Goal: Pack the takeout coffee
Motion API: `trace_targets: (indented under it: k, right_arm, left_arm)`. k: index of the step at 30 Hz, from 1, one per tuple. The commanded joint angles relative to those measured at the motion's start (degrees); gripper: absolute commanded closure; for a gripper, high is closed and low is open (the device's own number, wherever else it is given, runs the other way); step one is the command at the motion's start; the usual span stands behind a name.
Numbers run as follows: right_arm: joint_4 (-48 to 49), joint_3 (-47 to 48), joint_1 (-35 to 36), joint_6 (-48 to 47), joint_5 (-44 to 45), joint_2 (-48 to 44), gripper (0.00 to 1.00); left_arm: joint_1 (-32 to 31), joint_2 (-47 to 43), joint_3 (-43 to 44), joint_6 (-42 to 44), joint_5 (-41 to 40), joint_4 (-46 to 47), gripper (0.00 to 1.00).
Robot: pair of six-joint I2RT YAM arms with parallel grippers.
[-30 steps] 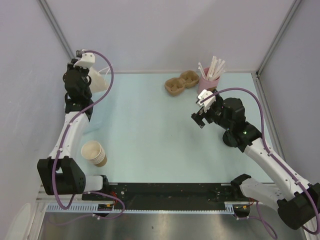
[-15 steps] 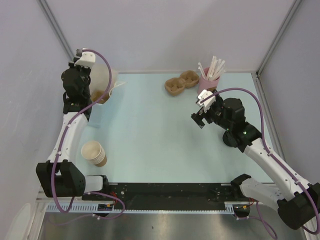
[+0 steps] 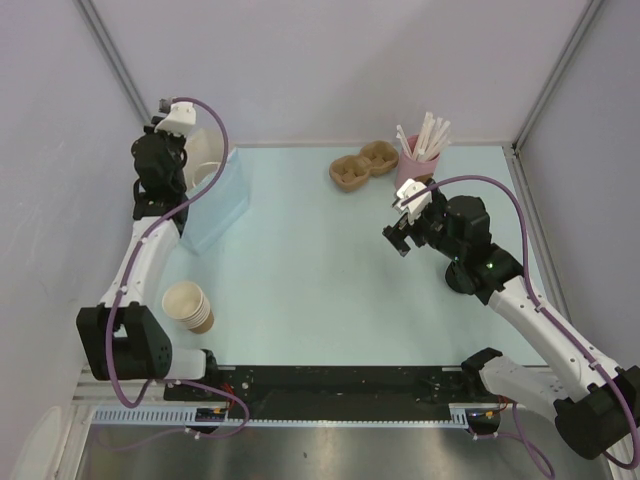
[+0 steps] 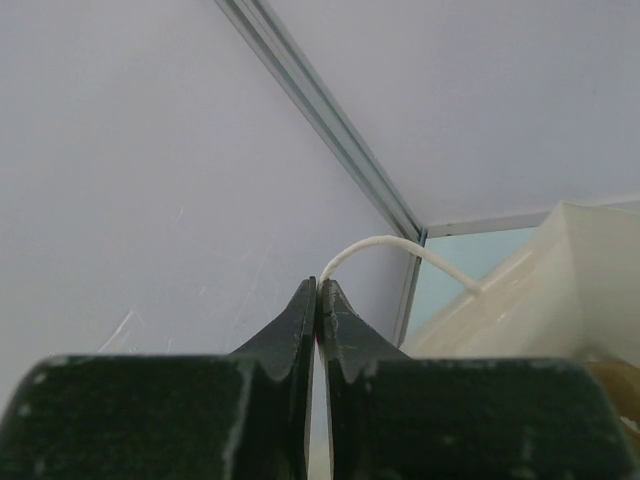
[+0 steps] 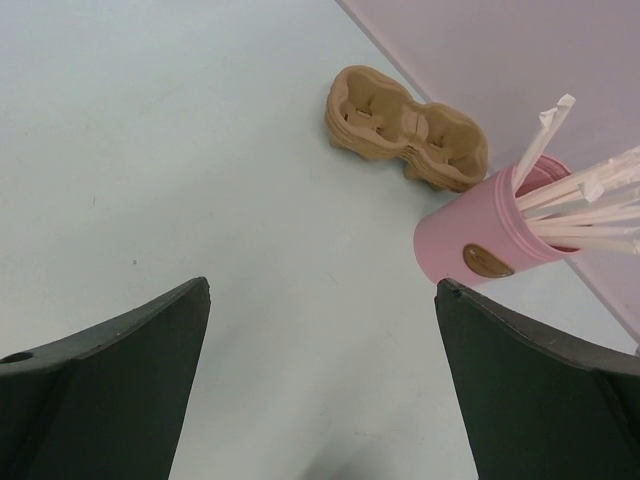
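**Left claw pinched on bag handle, right claw wide apart**

The left gripper has its jaws pressed together on the thin white cord handle of a pale paper bag. In the left wrist view the cord arcs from the fingertips across to the bag's cream top edge at the right of the frame. From above, the bag is at the far left of the table, close to the left wall. It leans, with its mouth up toward the left arm (whether its base touches the tabletop I cannot tell).

The right gripper is spread wide with nothing between its fingers, and it hovers over bare table on the right side. Just beyond it stands a pink cup filled with white straws. Beside that cup, to its left in the overhead view, a brown pulp cup carrier lies near the far edge.

A stack of lidless tan cups sits at the near left of the table, close to the left arm and well apart from the bag.

Where the takeout coffee is cannot be told from these views. Only a sliver of tan shows low at the right edge of the left wrist view, beneath the bag's rim, and that is too little to name.
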Motion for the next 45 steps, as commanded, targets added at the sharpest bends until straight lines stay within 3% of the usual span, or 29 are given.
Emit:
trace_targets:
  k: [1,5,7,9,10,13,19,24,33,37,45]
  right_arm:
    - [3.17,0.09,-0.21,0.54,-0.22,-0.83,0.0]
    - [3.17,0.09,-0.21,0.45,-0.22,-0.83,0.0]
    - [3.17,0.0,-0.3,0.54,-0.22,-0.83,0.0]
    - [3.08,0.0,-0.3,0.54,-0.3,-0.83,0.0]
    - [3.08,-0.09,-0.3,0.54,-0.3,-0.83,0.0]
    - [3.17,0.0,-0.39,0.54,-0.3,-0.83,0.0]
    - [3.17,-0.09,-0.57,0.63,-0.22,-1.18,0.0]
    - [2.9,-0.09,-1.0,0.54,-0.57,-1.53,0.0]
    - [3.08,-0.79,-1.27,-0.16,-0.92,-2.68,0.0]
    - [3.17,-1.06,-1.27,-0.42,-1.45,-3.03,0.0]
    - [2.82,-1.23,-1.09,-0.69,-2.15,-3.55,0.0]
  left_arm:
    - [-0.04,0.34,1.2,0.48,-1.81,3.23,0.91]
    - [-0.04,1.21,1.56,0.39,-4.09,3.93,0.89]
    - [-0.04,1.13,1.47,0.22,-4.45,4.2,0.82]
    - [-0.04,0.6,1.47,-0.4,-4.02,4.38,0.64]
    - [-0.04,-0.18,1.38,-0.57,-3.75,4.38,0.49]
    - [-0.04,-2.55,1.64,-1.8,-2.43,4.03,0.25]
    - [0.13,-8.26,2.7,-3.21,-0.24,-0.35,0.01]
    - [1.01,-19.33,-0.37,-3.39,6.87,-8.44,0.01]
    - [1.27,-37.35,-7.32,1.18,23.4,-39.45,0.01]
    - [1.62,-39.82,-10.29,5.56,28.5,-54.56,0.01]
    - [7.24,-39.13,-14.88,11.28,36.93,-64.52,0.01]
